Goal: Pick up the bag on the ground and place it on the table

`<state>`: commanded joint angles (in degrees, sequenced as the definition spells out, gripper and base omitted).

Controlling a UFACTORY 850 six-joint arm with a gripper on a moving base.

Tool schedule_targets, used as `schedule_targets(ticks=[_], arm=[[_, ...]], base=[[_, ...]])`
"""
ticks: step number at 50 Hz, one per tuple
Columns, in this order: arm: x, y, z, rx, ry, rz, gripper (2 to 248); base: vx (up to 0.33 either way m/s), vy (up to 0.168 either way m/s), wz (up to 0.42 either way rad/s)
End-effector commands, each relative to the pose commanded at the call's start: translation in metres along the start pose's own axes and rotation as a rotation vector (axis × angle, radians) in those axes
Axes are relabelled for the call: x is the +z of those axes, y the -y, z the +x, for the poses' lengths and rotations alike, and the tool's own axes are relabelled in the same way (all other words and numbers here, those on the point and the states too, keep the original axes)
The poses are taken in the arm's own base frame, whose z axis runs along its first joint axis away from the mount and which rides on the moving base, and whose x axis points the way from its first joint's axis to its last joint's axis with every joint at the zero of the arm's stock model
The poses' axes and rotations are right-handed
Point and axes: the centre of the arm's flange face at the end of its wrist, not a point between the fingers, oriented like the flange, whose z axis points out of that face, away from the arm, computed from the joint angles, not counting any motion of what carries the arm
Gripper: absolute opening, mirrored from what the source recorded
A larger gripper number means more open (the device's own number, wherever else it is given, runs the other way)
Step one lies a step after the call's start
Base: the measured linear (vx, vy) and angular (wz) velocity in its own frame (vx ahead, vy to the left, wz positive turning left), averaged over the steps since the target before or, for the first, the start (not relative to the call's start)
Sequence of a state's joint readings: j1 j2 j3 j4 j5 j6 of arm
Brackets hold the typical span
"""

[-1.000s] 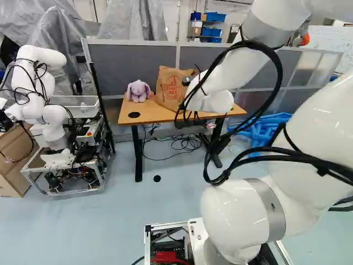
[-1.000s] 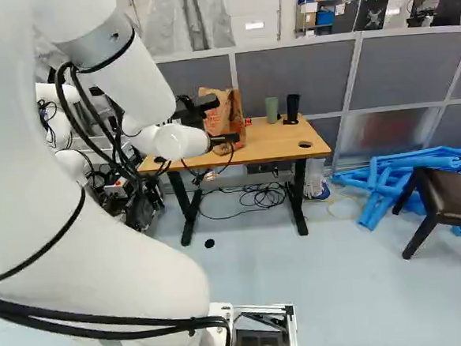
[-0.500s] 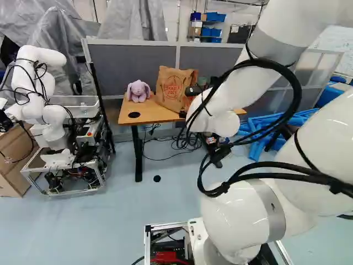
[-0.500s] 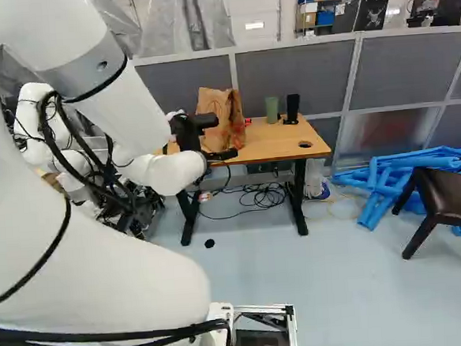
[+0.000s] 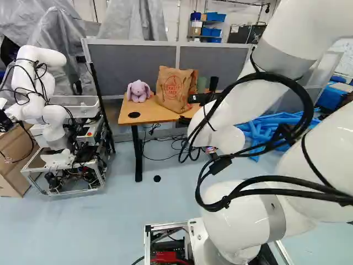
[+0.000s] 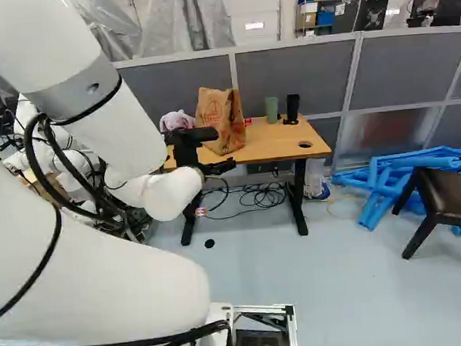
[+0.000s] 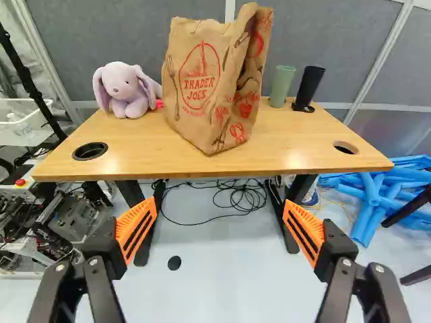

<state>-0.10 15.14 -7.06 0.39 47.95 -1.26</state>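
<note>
At the left of your left base view stands another robot (image 5: 44, 83), one white arm on a wheeled frame, beside a brown cardboard box (image 5: 14, 171). Next comes one wooden-topped table (image 7: 222, 161) with two round cable holes, one towards each end. On it sits one lavender plush rabbit (image 7: 121, 87). Just beside the rabbit is your target, one brown paper grocery bag (image 7: 199, 87), upright on the tabletop; its front carries red lettering within a red oval outline, with red drawings round the side. Your gripper (image 6: 224, 150) is released, its two orange-padded fingers wide apart, the bag ahead of them. Beyond the bag stand two cups, one green (image 7: 281, 87) and one black (image 7: 309, 87). Farthest right in your right base view are piled blue tubes (image 6: 404, 169) and one dark chair (image 6: 458, 197).
</note>
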Motion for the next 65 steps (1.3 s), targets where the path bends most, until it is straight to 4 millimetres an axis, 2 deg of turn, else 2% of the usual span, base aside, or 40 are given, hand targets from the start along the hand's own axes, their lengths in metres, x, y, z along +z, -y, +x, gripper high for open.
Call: schedule_targets(ticks=[20, 65], arm=[[-0.009, 0.001, -0.0099, 0.016, -0.014, 0.006, 247], [-0.0094, 0.001, -0.0103, 0.017, -0.015, 0.007, 247]], base=[[0.0, 0.0, 0.0], [0.0, 0.0, 0.0]])
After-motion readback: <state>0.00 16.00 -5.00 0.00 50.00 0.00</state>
